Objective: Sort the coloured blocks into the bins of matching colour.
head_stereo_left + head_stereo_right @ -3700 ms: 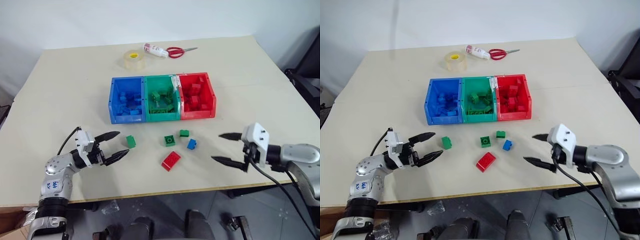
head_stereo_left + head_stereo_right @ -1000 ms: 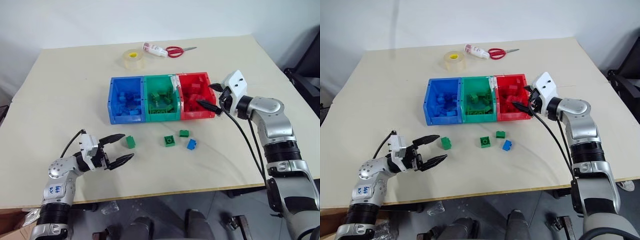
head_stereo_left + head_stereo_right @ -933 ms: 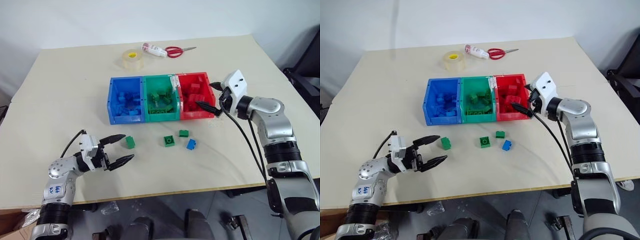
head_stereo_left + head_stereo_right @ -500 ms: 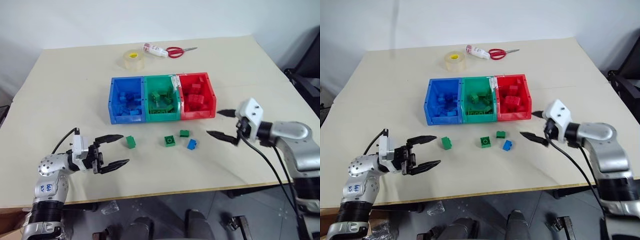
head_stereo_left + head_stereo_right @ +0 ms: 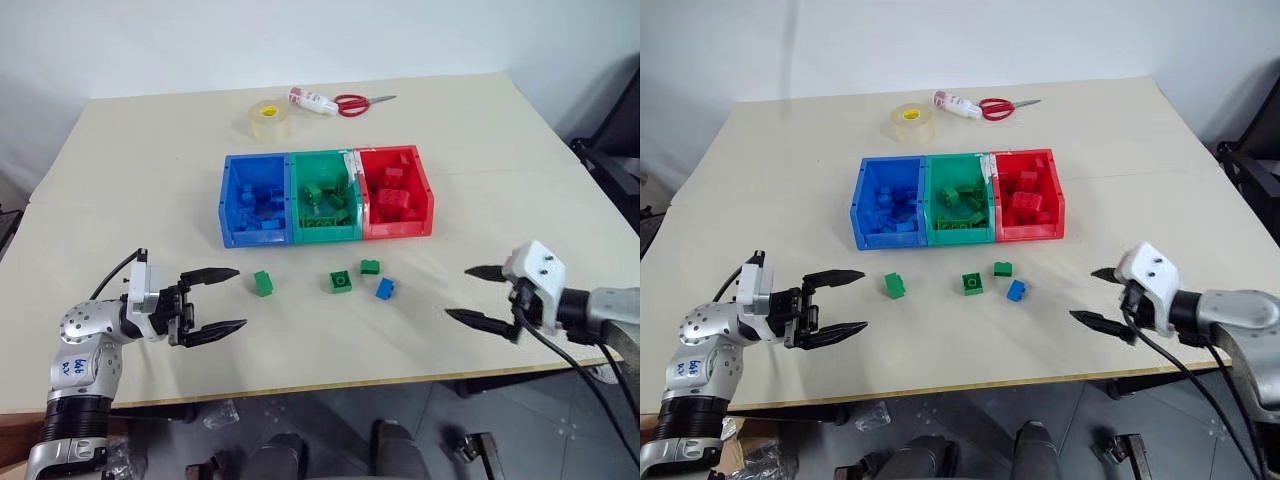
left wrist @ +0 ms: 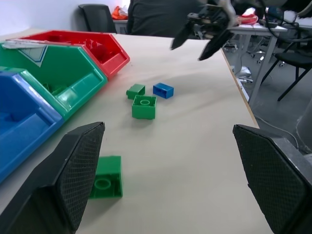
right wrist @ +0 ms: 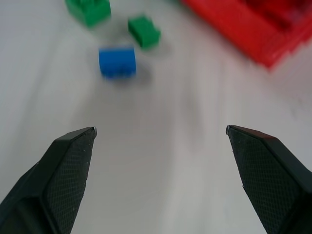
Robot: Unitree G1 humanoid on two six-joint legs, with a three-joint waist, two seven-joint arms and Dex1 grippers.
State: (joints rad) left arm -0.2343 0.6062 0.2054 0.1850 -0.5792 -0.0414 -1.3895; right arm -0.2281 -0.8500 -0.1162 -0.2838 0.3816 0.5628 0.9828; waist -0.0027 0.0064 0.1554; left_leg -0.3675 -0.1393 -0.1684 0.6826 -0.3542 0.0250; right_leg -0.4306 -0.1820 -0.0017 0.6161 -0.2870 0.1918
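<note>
Now both arms sit low over the beige worktop (image 5: pixel 130 180). The left pincer (image 5: pixel 222 299) is at the lower left of the head views, its two black fingers spread wide with nothing between them, pointing toward the loose blocks. The right pincer (image 5: pixel 478 296) is at the lower right, fingers likewise spread wide and empty, pointing in toward the middle of the frame.

At the centre of the frame stand the three joined bins: the blue bin (image 5: pixel 229 211) on the left, the green bin (image 5: pixel 322 234) in the middle and the red bin (image 5: pixel 423 195) on the right, each holding blocks of its own colour.

Four loose blocks lie on the worktop just below the bins, between the two pincers. One green block (image 5: pixel 263 283) is nearest the left pincer, below the blue bin. A second green block (image 5: pixel 340 282) lies below the green bin, and a smaller green block (image 5: pixel 370 267) sits just beside it, up and to its right. The blue block (image 5: pixel 385 288) lies just beside those two, on the side of the right pincer; in the right wrist view it (image 7: pixel 117 62) appears ahead of the open fingers.

Toward the top of the frame, well apart from the bins, a roll of clear tape (image 5: pixel 267 119), a small white tube (image 5: pixel 310 99) and red-handled scissors (image 5: pixel 355 102) lie in a row.
</note>
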